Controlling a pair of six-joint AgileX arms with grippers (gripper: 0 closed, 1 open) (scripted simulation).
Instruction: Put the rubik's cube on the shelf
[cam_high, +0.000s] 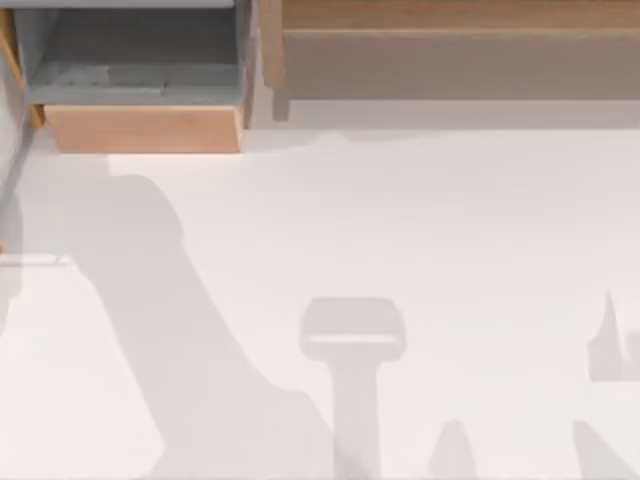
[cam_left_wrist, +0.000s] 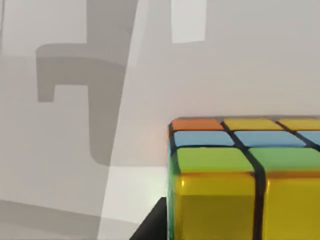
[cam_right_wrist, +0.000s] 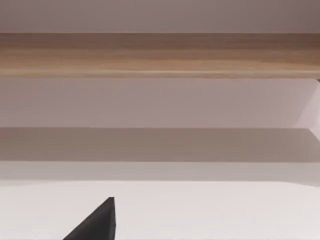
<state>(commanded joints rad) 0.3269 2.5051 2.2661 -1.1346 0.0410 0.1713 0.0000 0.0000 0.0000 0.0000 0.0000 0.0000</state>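
The rubik's cube (cam_left_wrist: 245, 170) sits very close in the left wrist view, with yellow, green, blue and orange tiles between dark grid lines. A dark fingertip (cam_left_wrist: 152, 225) of my left gripper (cam_left_wrist: 235, 235) rests against the cube's side, and the gripper is shut on the cube above the white table. The shelf (cam_high: 450, 15) is a long light-brown ledge with open space under it at the back right. In the right wrist view the shelf (cam_right_wrist: 160, 55) lies straight ahead, with one dark fingertip (cam_right_wrist: 97, 222) of the right arm in front of it.
A grey box-like compartment with a wooden front (cam_high: 140, 70) stands at the back left, beside the shelf. Arm shadows fall across the white table (cam_high: 420, 220) at the left and along the front edge.
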